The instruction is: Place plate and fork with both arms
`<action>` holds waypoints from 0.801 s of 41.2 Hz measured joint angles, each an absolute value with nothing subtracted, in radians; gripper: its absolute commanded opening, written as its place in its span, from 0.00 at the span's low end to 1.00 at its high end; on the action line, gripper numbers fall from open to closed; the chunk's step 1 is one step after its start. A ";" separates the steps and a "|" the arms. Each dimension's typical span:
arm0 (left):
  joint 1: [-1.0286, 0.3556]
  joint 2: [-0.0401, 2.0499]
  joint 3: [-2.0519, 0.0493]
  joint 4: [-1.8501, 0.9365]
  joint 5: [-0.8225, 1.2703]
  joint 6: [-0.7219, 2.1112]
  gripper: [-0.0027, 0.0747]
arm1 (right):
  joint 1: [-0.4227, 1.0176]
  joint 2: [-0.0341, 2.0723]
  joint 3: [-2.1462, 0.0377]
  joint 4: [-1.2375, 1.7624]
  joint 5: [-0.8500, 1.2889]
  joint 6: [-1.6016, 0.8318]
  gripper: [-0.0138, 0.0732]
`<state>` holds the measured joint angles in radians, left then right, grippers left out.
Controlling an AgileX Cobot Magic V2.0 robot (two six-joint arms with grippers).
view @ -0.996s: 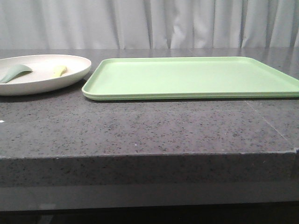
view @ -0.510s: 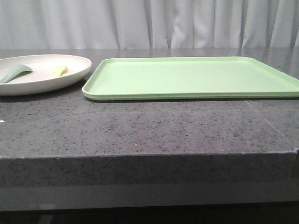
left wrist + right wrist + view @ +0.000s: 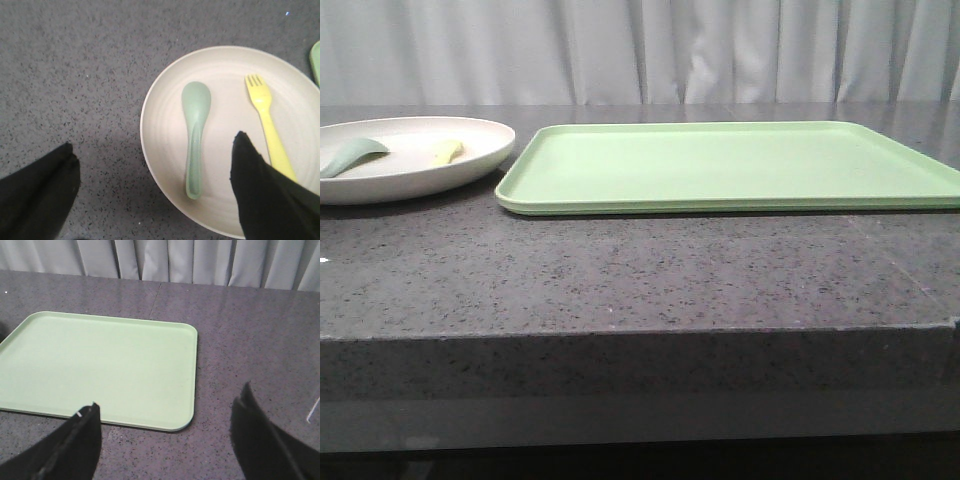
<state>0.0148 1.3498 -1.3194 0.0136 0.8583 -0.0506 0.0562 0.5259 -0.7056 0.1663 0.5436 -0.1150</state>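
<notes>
The cream-white plate (image 3: 470,150) sits on the dark stone table at the far left, just left of the tray. The pale-yellow fork (image 3: 447,151) lies in it. In the left wrist view the plate (image 3: 165,95) holds the fork (image 3: 266,122) beside a grey-green spoon (image 3: 195,135). My left gripper (image 3: 152,152) is open and empty above the plate's near rim, one finger over the plate, the other over bare table. My right gripper (image 3: 167,410) is open and empty above the table by the tray's corner. Neither gripper shows in the front view.
A light green rectangular tray (image 3: 740,165) lies in the middle and right of the table, also in the right wrist view (image 3: 100,365). The grey-green spoon (image 3: 350,155) lies in the plate. A pale curtain hangs behind. The table's front edge is near the camera.
</notes>
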 measured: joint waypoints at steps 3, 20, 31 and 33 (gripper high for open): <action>0.021 1.433 -1.399 0.015 0.940 -0.051 0.81 | 0.056 0.526 -0.706 0.166 0.544 -0.115 0.79; 0.119 1.691 -1.539 -0.079 1.047 0.068 0.81 | 0.056 0.526 -0.706 0.166 0.544 -0.115 0.79; 0.123 1.783 -1.539 -0.125 1.034 0.139 0.81 | 0.056 0.526 -0.706 0.166 0.544 -0.115 0.79; 0.123 1.797 -1.541 -0.131 1.034 0.148 0.80 | 0.056 0.526 -0.706 0.166 0.544 -0.115 0.79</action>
